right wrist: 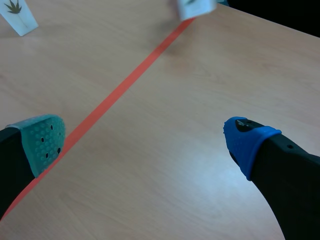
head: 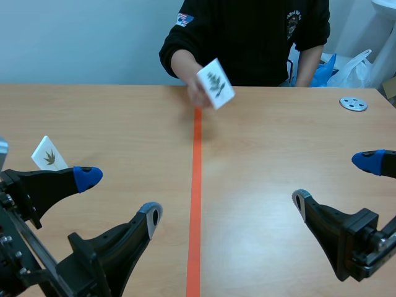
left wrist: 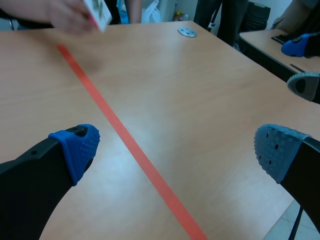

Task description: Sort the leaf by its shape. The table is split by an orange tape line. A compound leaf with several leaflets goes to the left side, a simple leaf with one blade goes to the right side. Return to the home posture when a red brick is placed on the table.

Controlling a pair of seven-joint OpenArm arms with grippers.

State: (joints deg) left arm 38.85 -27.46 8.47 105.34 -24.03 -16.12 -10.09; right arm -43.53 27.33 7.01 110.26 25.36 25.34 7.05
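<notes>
On the table's left side, a white leaf card (head: 48, 154) sits near the left gripper (head: 119, 197), whose fingers are spread wide on nothing. Over the far end of the orange tape line (head: 195, 204), a person's hand (head: 193, 88) holds a second leaf card (head: 216, 83) in the air. The right gripper (head: 334, 180) gapes wide too.

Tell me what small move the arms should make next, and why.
Probably none yet: keep the left claw and right claw open and waiting. The hand holds the card up over the tape line, so it is not down to grab yet.
</notes>
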